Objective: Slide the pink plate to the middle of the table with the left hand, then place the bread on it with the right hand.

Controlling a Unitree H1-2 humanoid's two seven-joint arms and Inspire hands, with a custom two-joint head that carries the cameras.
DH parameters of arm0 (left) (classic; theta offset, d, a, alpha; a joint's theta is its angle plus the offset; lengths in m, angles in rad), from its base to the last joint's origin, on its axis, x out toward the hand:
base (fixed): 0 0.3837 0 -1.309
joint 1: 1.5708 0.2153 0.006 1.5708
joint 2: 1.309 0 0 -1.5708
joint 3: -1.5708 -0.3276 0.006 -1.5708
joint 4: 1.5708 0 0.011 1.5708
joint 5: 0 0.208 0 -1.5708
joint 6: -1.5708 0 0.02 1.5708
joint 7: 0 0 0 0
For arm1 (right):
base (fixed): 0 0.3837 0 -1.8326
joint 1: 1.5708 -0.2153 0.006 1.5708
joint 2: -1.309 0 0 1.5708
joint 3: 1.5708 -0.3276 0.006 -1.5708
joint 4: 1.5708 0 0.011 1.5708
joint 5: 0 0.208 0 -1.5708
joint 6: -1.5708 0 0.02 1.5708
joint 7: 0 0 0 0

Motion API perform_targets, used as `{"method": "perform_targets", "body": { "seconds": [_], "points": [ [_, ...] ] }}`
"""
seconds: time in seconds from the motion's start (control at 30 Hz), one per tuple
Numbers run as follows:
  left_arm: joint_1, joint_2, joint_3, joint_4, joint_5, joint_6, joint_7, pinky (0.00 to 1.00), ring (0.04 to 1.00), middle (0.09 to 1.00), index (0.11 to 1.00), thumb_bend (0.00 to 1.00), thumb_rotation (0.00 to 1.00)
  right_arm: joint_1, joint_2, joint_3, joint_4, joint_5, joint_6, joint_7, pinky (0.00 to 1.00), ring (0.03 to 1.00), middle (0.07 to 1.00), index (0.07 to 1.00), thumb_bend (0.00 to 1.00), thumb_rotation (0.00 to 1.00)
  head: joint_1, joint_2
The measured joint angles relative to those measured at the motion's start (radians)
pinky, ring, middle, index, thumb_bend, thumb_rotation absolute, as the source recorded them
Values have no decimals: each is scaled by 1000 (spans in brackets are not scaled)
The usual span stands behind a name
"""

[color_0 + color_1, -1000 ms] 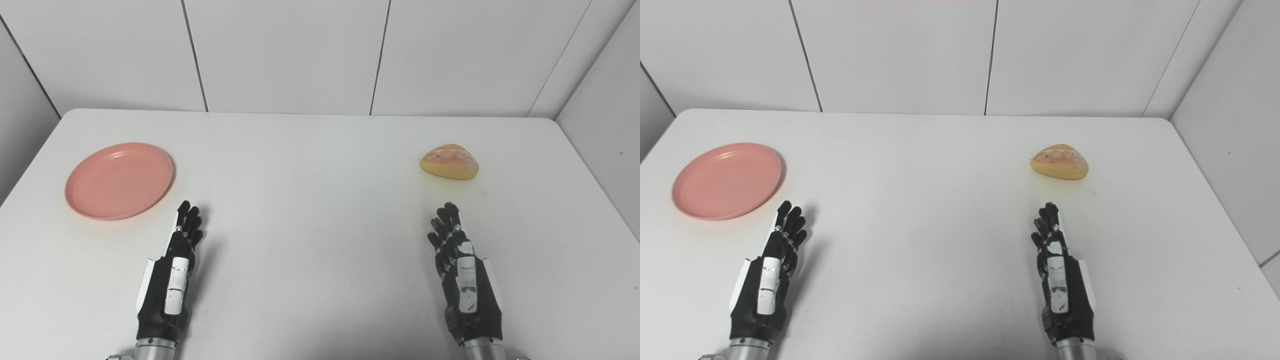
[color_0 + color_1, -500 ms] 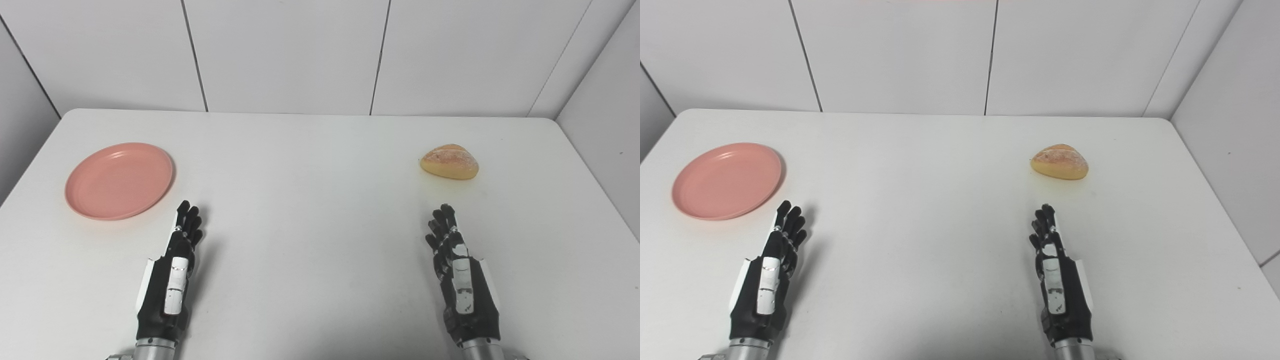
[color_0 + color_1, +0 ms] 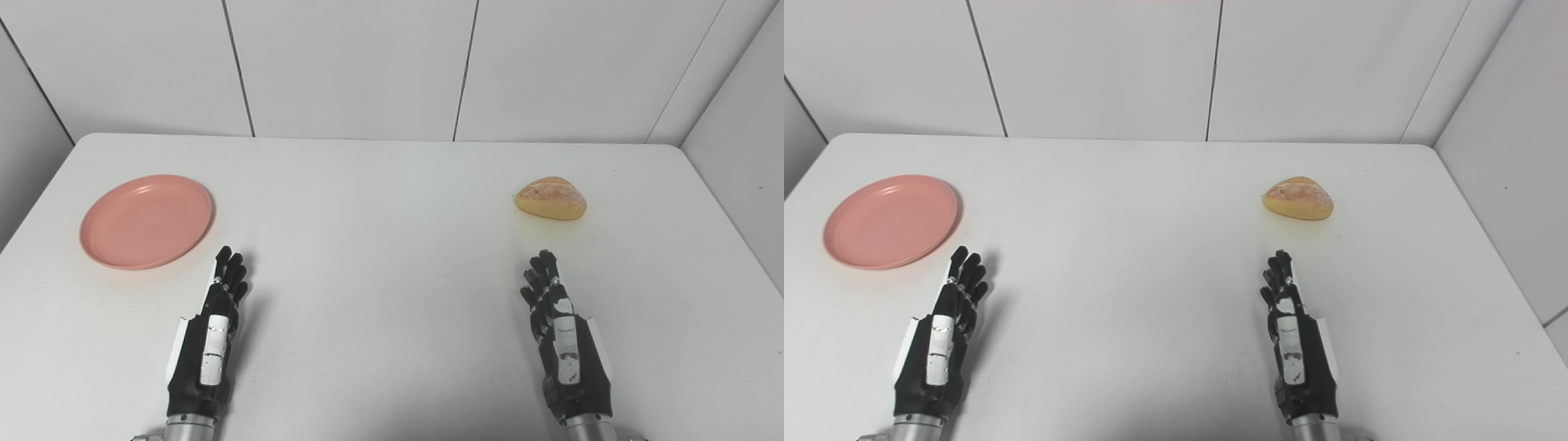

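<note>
White table [image 3: 392,184], two things on it.
From my seat I see the pink plate [image 3: 146,221] lying flat near the table's left edge and the bread [image 3: 550,198] resting on the right side, the two well apart, with bare white top between them.

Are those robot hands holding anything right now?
No. The left hand and right hand are open; the pink plate and bread lie untouched on the table.
</note>
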Motion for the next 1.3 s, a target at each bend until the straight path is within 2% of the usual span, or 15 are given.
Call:
{"method": "perform_targets", "body": {
  "seconds": [0.33,0.4,0.43,0.47,0.5,0.53,0.57,0.67,0.73,0.77,0.8,0.87,1.07,1.3],
  "points": [
    [0,-3,-5,9,-2,-2,-1,1000,1000,1000,1000,749,1000,-1,-5,-5,7,12,0,2,1000,1000,989,1000,837,1000,26,-29],
    [0,-7,-8,17,0,-7,0,1000,1000,1000,1000,761,997,-3,-10,-8,17,17,0,6,1000,1000,992,1000,833,1000,75,-64],
    [-1,-9,-10,25,6,-13,1,1000,1000,1000,1000,760,997,-4,-13,-10,25,18,0,8,1000,1000,994,1000,828,1000,75,-64],
    [-1,-12,-13,35,13,-22,2,1000,1000,1000,1000,752,999,-5,-19,-13,36,19,-1,12,1000,1000,998,1000,818,1000,107,-84],
    [-2,-17,-16,48,21,-34,5,1000,1000,1000,1000,751,999,-6,-24,-16,47,23,-1,17,1000,1000,999,1000,817,1000,107,-84],
    [-2,-24,-18,51,23,-45,9,1000,1000,1000,1000,750,1000,-5,-27,-19,54,30,-2,21,1000,1000,1000,1000,815,1000,136,-107],
    [-2,-36,-18,56,30,-53,14,1000,1000,1000,1000,750,1000,-6,-31,-23,69,40,-7,28,1000,1000,1000,1000,815,1000,137,-107],
    [-3,-52,-27,73,61,-83,29,1000,1000,1000,1000,756,1000,-9,-50,-36,98,60,-44,51,1000,1000,1000,1000,837,1000,161,-129],
    [-7,-57,-28,84,80,-100,42,1000,1000,1000,1000,754,1000,-18,-62,-46,121,79,-65,70,1000,1000,1000,1000,845,1000,193,-167],
    [-9,-60,-29,90,87,-112,49,1000,1000,1000,1000,754,1000,-23,-66,-50,132,85,-77,75,1000,1000,1000,1000,847,1000,193,-167],
    [-10,-63,-29,98,99,-129,53,1000,1000,1000,1000,743,1000,-28,-69,-55,143,91,-86,81,1000,1000,1000,1000,849,1000,210,-185],
    [-14,-66,-34,117,118,-173,60,1000,1000,1000,1000,739,1000,-35,-76,-62,157,99,-98,90,1000,1000,1000,1000,843,1000,210,-186],
    [-21,-82,-35,173,186,-279,118,1000,1000,1000,1000,700,997,-38,-82,-74,194,117,-144,113,1000,1000,1000,1000,828,1000,256,-239],
    [-24,-87,-38,197,221,-321,157,1000,1000,1000,1000,679,999,-41,-85,-75,211,122,-157,130,1000,1000,1000,1000,832,1000,272,-256]
  ]
}}
